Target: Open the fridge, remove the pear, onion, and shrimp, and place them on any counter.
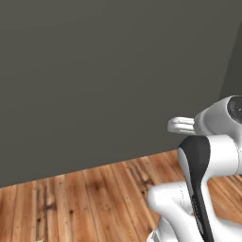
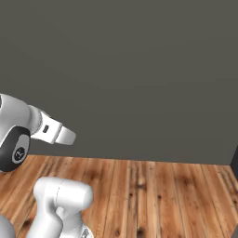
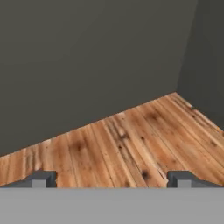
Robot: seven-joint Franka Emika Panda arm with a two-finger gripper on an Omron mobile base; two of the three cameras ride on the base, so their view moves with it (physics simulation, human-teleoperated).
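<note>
Two dark finger tips are seen far apart at the bottom corners of the hand view, so the hand is judged wide, with nothing between the tips. Ahead of it lie a plank floor and a plain grey wall, meeting a second wall in a corner at upper right. In the left base view the hand is seen at right centre, pointed left toward the wall. Which way the fridge, onion, shrimp or worktop lies from the hand cannot be told. The base is judged to need turning before any reach is made; the fridge is not yet opened by this evidence.
</note>
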